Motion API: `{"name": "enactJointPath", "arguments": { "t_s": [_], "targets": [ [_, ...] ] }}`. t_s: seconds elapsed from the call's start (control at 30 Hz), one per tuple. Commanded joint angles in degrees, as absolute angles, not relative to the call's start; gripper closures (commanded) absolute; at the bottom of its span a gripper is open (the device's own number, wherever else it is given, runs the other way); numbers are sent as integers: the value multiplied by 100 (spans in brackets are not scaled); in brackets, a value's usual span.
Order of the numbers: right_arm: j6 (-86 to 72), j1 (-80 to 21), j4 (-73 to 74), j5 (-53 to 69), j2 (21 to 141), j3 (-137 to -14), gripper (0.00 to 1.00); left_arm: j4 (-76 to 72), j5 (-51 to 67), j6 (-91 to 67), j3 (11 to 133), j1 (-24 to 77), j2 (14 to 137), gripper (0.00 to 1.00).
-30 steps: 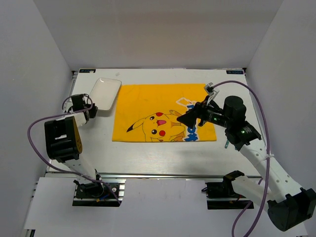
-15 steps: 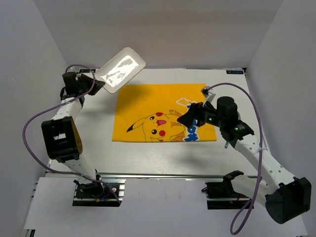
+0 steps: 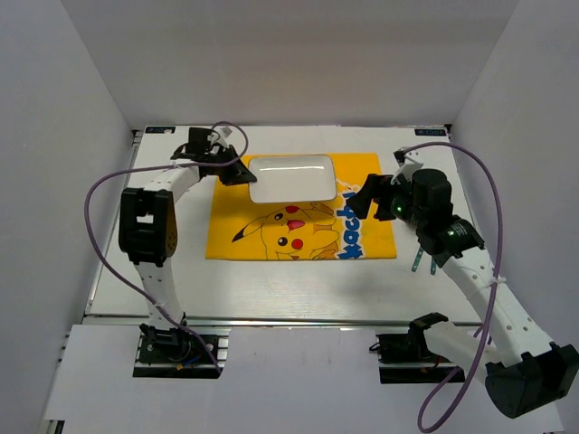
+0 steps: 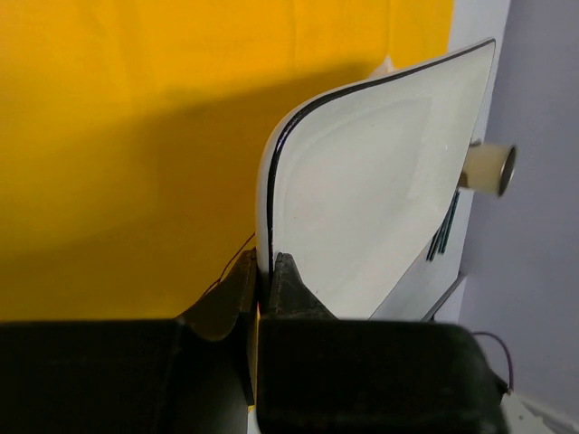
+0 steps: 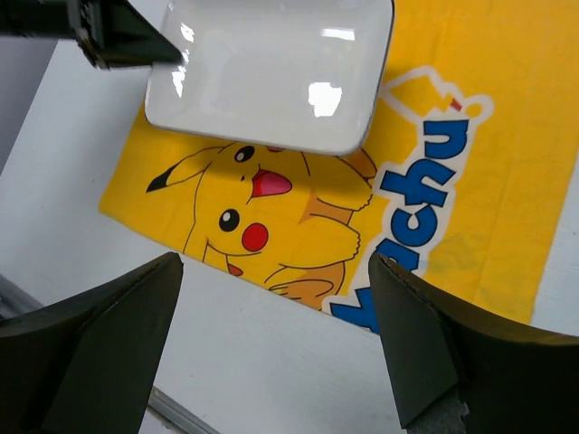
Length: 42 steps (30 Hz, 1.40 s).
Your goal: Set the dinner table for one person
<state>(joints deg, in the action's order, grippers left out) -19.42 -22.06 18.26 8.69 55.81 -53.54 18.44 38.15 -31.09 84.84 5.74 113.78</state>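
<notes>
Holding the white plate (image 3: 289, 177) by its left rim, my left hand (image 3: 241, 174) clamped tight, I'd lower it level onto the yellow placemat (image 3: 271, 240) lying mid-tabletop (image 3: 298, 289), nudging nearer centre before releasing; my right hand (image 3: 366, 192) hovers wide open.

White plate (image 4: 380, 199) in L hand (image 4: 264, 282)

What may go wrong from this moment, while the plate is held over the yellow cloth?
1. The left fingers pinch the glossy white rectangular plate only at one thin rim, so it might tilt or slip out.
2. The plate is over the far part of the yellow Pikachu-printed cloth placemat, not its middle; released here, it may sit off-centre.
3. The open right fingers hover near the plate and might bump it.
</notes>
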Motion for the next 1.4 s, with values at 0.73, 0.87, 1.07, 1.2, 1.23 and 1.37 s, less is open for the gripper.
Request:
{"name": "enactJointPath", "arguments": {
  "t_s": [0.73, 0.87, 1.07, 1.2, 1.23, 1.37],
  "targets": [
    [-1696, -2030, 2215, 809, 5247, -5511, 11, 1248, 4571, -3278, 8358, 1301, 11540, 100],
    [-1696, -2013, 2206, 843, 5229, -5484, 11, 1406, 4623, -3147, 8543, 1301, 11733, 100],
    [-1705, -2004, 2162, 923, 5238, -5432, 11, 1529, 4535, -3067, 8578, 1239, 11769, 100],
    [-1714, -2013, 2136, 984, 5256, -5423, 11, 1547, 4482, -3050, 8543, 1187, 11751, 100],
    [-1723, -2030, 2118, 1010, 5265, -5423, 11, 1547, 4482, -3050, 8534, 1187, 11751, 100],
    [-1723, -2021, 2101, 1028, 5282, -5405, 11, 1547, 4474, -3041, 8552, 1187, 11751, 100]
  ]
}}
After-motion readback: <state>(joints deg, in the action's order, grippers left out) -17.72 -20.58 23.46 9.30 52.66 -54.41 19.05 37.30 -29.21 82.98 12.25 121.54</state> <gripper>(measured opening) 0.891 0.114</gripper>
